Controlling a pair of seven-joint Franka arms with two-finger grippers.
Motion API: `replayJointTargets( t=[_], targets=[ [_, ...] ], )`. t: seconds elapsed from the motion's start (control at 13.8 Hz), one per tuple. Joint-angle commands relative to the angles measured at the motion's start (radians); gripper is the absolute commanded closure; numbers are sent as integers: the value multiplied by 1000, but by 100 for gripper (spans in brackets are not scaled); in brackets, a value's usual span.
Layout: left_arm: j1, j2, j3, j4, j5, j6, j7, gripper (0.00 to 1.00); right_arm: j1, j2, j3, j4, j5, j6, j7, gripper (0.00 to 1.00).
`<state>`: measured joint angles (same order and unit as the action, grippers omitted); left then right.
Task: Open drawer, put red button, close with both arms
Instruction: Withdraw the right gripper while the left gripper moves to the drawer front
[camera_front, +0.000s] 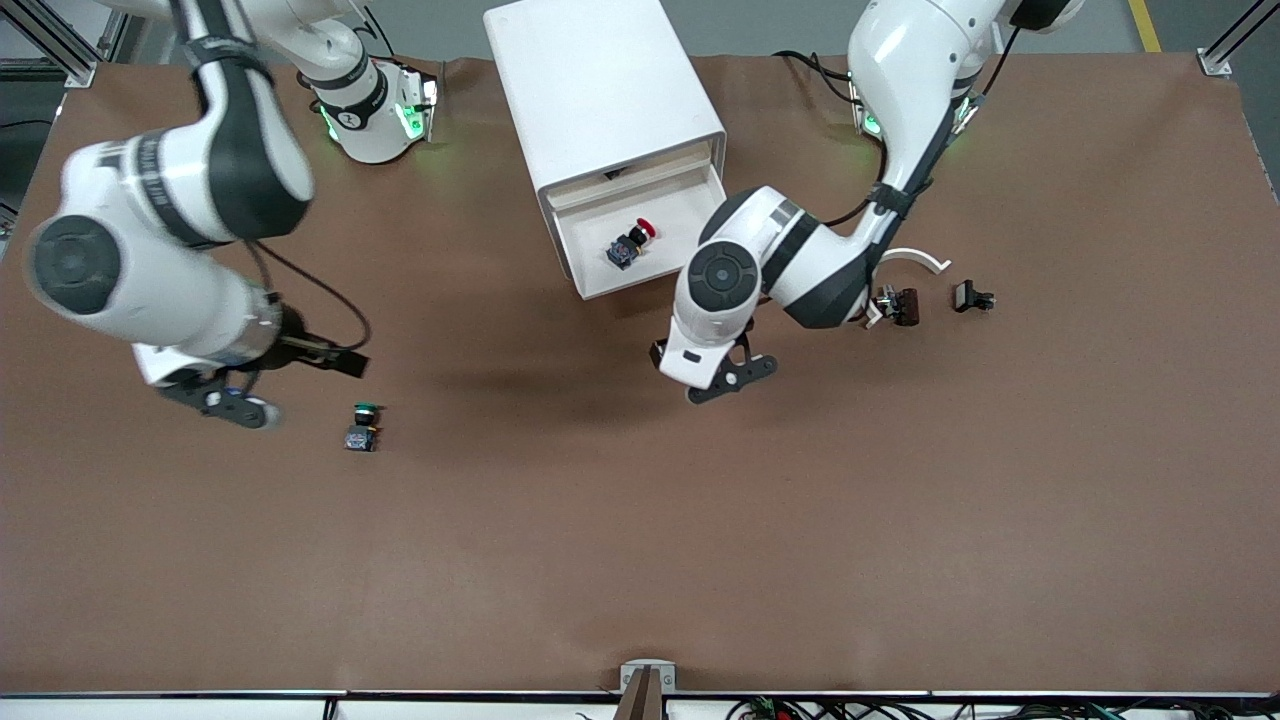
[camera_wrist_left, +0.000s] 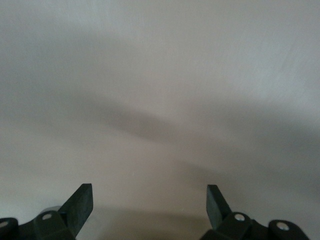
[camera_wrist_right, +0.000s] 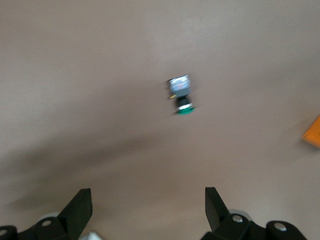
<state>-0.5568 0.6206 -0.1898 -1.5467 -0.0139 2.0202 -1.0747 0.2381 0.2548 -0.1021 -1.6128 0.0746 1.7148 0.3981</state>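
The white cabinet (camera_front: 600, 90) stands midway along the robots' side of the table. Its drawer (camera_front: 690, 215) is pulled out toward the front camera. The red button (camera_front: 632, 243) lies on its side in the drawer. My left gripper (camera_front: 735, 378) hangs open and empty over the table, beside the drawer's front corner toward the left arm's end. In the left wrist view the left gripper (camera_wrist_left: 149, 200) shows only a plain pale surface between its fingers. My right gripper (camera_front: 235, 405) is open and empty over the table, beside the green-capped button (camera_front: 362, 427). The right wrist view shows the right gripper (camera_wrist_right: 148, 202) apart from that green button (camera_wrist_right: 181, 95).
Toward the left arm's end lie two small dark parts (camera_front: 900, 305) (camera_front: 972, 297) and a curved white piece (camera_front: 915, 257). An orange scrap (camera_wrist_right: 312, 132) shows at the edge of the right wrist view. Brown tabletop (camera_front: 640, 540) stretches toward the front camera.
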Motion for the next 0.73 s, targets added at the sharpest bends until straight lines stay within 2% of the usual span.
replayJointTargets(
  t=[0.0, 0.15, 0.29, 0.44, 0.65],
  targets=[
    [8, -35, -46, -85, 9, 15, 9, 0, -123, -25, 22, 10, -29, -46, -210, 0],
    [15, -38, -89, -108, 6, -6, -7, 0, -202, -25, 24, 14, -33, -46, -296, 0],
    [20, -48, -114, -110, 5, -55, -7, 0, -233, -14, 22, 74, -61, -52, -346, 0],
    [20, -50, -138, -111, -21, -81, -7, 0, -241, -6, 22, 163, -85, -137, -341, 0],
    [20, -50, -160, -116, -69, -112, -7, 0, -252, -6, 22, 194, -87, -153, -346, 0]
  ],
)
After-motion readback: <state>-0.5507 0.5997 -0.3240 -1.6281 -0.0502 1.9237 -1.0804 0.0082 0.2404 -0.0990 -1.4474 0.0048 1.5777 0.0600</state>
